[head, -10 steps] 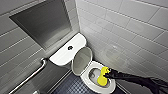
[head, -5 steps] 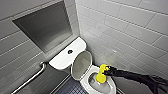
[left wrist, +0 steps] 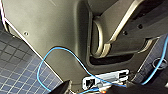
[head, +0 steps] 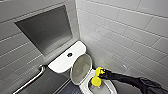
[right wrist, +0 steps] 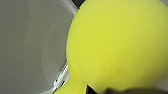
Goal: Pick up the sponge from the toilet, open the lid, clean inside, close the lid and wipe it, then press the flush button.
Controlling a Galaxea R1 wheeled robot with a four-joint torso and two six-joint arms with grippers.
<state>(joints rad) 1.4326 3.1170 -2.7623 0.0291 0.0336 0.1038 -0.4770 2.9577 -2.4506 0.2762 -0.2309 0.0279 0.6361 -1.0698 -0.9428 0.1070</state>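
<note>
Over the open bowl of the glossy white ceramic toilet (head: 62, 63), the right gripper (head: 100, 73) has its jaws clamped on the small, soft yellow-green sponge (head: 95, 80). The sponge hangs just below them, its rounded face seemingly turned toward the basin. Beside it, the smooth white oval plastic lid (head: 81, 68) stands raised against the tank.

The white, glossy toilet (head: 61, 63) has a round flush button (head: 69, 54) on its flat tank top. The oval lid (head: 81, 68) is raised and leans back toward the tank, with its pale inner face turned to the open bowl. The bright yellow-green sponge (head: 96, 80), rounded at its end, is clamped in the right gripper (head: 101, 73). It sits over the bowl just beside the lid, though contact with the ceramic cannot be made out.
</note>
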